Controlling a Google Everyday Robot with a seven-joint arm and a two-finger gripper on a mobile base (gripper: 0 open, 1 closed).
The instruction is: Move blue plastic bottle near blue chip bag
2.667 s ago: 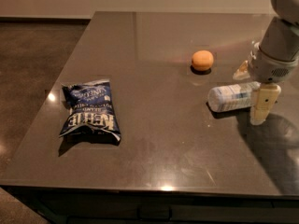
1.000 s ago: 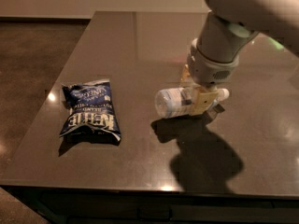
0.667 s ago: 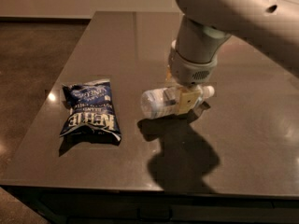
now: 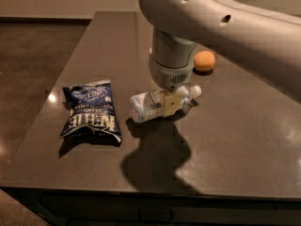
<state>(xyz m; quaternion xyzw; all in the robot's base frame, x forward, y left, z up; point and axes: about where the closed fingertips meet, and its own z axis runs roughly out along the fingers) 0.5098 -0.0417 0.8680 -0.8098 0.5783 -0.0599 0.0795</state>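
The blue chip bag [image 4: 90,115] lies flat at the left of the dark table, navy with white lettering. The blue plastic bottle [image 4: 146,105] lies on its side just right of the bag, its white cap [image 4: 196,91] pointing right. My gripper [image 4: 170,103] comes down from above and is opening around the bottle's middle, one tan finger [image 4: 170,105] showing in front of it. A small gap separates the bottle's base from the bag's right edge. Whether the bottle rests on the table or hangs just above it I cannot tell.
A round orange fruit [image 4: 204,60] sits behind and to the right of the gripper. My large grey arm [image 4: 225,27] crosses the upper right of the view. The table's front edge [image 4: 141,192] runs along the bottom, its left edge beside the bag.
My gripper has carried the bottle leftward across the table, from the right side near the orange to a spot just beside the chip bag. The bag has not moved.
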